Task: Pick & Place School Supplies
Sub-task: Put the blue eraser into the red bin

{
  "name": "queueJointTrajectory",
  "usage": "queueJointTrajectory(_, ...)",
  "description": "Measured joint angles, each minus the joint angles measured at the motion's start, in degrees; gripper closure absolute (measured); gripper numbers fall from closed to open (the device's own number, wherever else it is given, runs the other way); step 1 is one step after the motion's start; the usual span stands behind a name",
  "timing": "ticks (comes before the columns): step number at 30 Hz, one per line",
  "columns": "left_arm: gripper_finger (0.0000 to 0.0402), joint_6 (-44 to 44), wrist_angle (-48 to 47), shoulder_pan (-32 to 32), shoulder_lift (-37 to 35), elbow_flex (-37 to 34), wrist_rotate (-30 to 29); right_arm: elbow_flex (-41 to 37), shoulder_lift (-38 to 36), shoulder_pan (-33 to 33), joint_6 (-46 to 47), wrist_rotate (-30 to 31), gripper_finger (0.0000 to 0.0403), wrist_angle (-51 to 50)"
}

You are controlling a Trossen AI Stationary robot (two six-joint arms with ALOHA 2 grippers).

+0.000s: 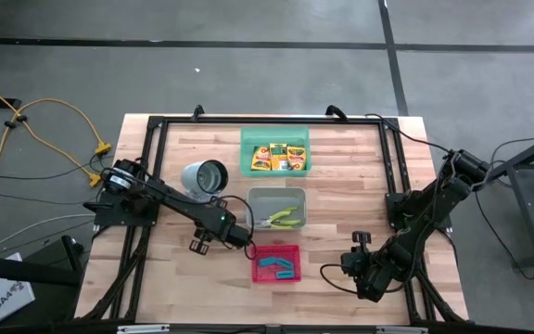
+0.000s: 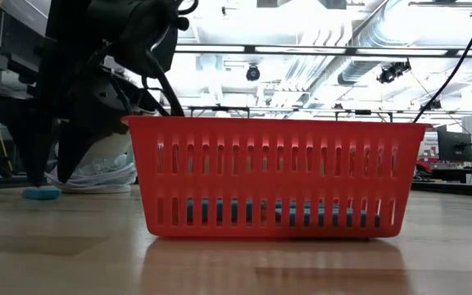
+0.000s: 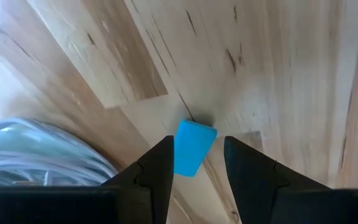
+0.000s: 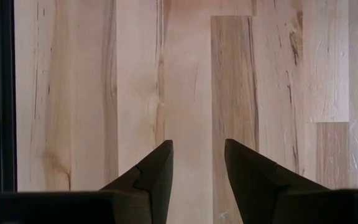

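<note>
On the pale wooden-plank desk (image 1: pixel 341 195), three plastic trays stand in a line down the middle. The green tray (image 1: pixel 274 151) at the far side holds several small yellow-orange crayon boxes (image 1: pixel 279 157) packed side by side. The grey tray (image 1: pixel 277 208) just below it holds small metal plier-like tools with yellow-green handles (image 1: pixel 284 219). The red tray (image 1: pixel 276 263) nearest the front edge holds short light-blue finger-sized pieces (image 1: pixel 277 267); in the low view these show as blue patches behind the red tray's lower slots (image 2: pixel 301 211). A whitish cup lying on its side (image 1: pixel 205 177) rests to the left of the grey tray. The left pincer (image 1: pixel 237 235) reaches in from the left side and sits low over the desk between the cup and the red tray. In the left wrist view its two dark fingers (image 3: pixel 157 171) stand apart, with one loose light-blue piece (image 3: pixel 192 147) lying flat on the wood between the tips, not clamped. The same piece shows on the desk in the low view (image 2: pixel 41 193), beneath the dark arm. The right pincer (image 1: pixel 358 262) waits over bare wood to the right of the red tray, its fingers (image 4: pixel 160 168) parted and holding nothing.
</note>
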Motion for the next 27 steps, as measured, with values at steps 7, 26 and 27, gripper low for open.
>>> queueJointTrajectory(7,0.0268,1.2,3.0,0.0,0.0,-1.5,0.2,0.0,0.0,0.0,0.0,0.0,0.0266,0.0)
queueJointTrajectory(26,0.0268,1.5,3.9,1.0,0.0,-4.7,0.5,0.0,0.0,0.0,0.1,-0.1,0.0266,0.0)
queueJointTrajectory(27,0.0268,1.6,4.0,1.2,0.0,-4.8,0.5,0.0,0.0,0.0,0.1,-0.1,0.0266,0.0)
